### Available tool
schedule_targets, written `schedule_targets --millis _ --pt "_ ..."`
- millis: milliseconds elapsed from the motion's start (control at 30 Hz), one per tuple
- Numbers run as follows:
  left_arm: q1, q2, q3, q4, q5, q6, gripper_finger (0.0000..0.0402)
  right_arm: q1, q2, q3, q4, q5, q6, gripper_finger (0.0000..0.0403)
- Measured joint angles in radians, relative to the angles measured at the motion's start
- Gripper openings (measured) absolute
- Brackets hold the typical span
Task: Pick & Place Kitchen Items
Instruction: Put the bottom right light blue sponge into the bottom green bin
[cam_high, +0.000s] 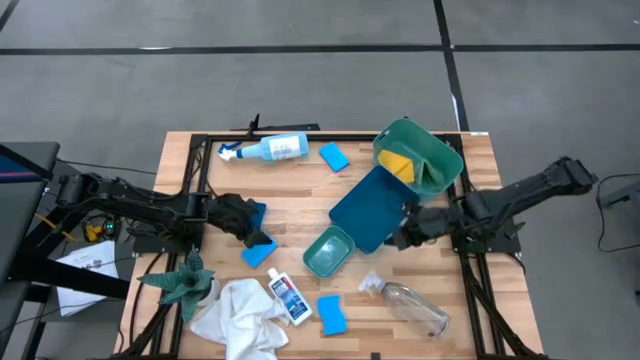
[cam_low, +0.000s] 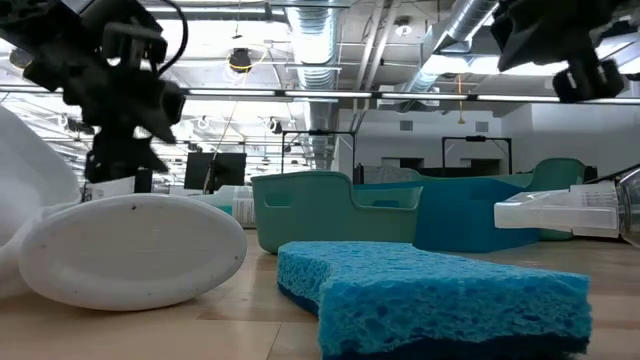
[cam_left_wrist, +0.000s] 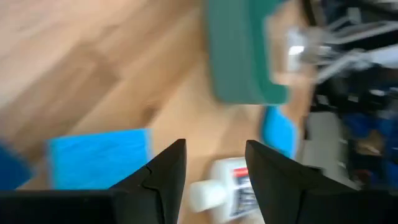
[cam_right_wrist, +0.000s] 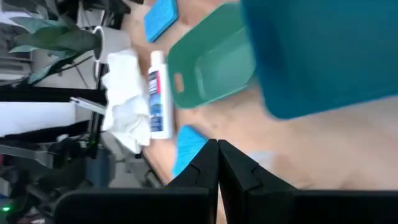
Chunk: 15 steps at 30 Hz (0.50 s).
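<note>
My left gripper (cam_high: 247, 228) is open and empty above the table's left middle, over a blue sponge (cam_high: 259, 251) (cam_left_wrist: 99, 163). My right gripper (cam_high: 404, 233) is shut and empty (cam_right_wrist: 217, 152) beside the near right edge of a dark blue tray (cam_high: 365, 205). The spray bottle (cam_high: 266, 150) lies at the far edge, with another blue sponge (cam_high: 334, 156) next to it. The small blue-labelled bottle (cam_high: 288, 297), a third sponge (cam_high: 331, 314), the clear bottle (cam_high: 412, 306) and the white cloth (cam_high: 240, 315) lie near the front. The yellow pad (cam_high: 398, 162) sits in a tilted green bin (cam_high: 430, 150).
A small green bin (cam_high: 328, 250) stands at the centre, next to the dark blue tray. The green spiky plant (cam_high: 185, 283) stands at the near left beside the cloth. A black frame runs along the table's far and side edges. Bare wood shows around the table's near right corner.
</note>
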Motion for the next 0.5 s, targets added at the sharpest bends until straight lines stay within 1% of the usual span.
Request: schedule_targets --millis 167,333,500 --pt "0.000 0.000 0.000 0.153 0.065 0.090 0.0163 0.104 0.157 0.115 0.003 0.036 0.106 0.0000" --pt "0.000 0.000 0.000 0.330 0.070 0.229 0.0163 0.195 0.315 0.228 0.004 0.063 0.253 0.0000" --pt "0.003 0.000 0.000 0.505 0.069 0.272 0.0163 0.280 0.448 0.305 0.005 0.116 0.459 0.0000"
